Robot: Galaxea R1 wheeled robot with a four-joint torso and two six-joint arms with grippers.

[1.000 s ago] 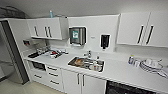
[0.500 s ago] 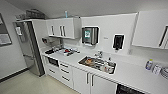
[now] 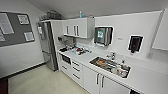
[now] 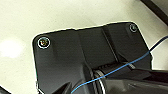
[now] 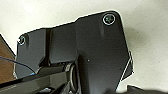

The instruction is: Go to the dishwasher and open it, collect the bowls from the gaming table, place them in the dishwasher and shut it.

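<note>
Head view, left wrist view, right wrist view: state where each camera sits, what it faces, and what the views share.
Head view: high on the robot, looking forward and down at a white kitchen counter with a sink, wall cabinets and a tall fridge.
Left wrist view: on the left arm, facing down at pale floor past the robot's dark plate.
Right wrist view: on the right arm, likewise over pale floor.
Shared: both wrist views show floor and plate.

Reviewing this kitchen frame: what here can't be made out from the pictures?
- Contents of the sink, head view: blurred, items can't be named.
- Clutter on the counter near the fridge: too small to identify.
- Papers on the notice board: text unreadable.
- Dark edge at the lower right of the cabinets: cut off by the picture's edge.
- Both grippers' fingers, wrist views: hidden behind the robot's own dark plate.
</note>
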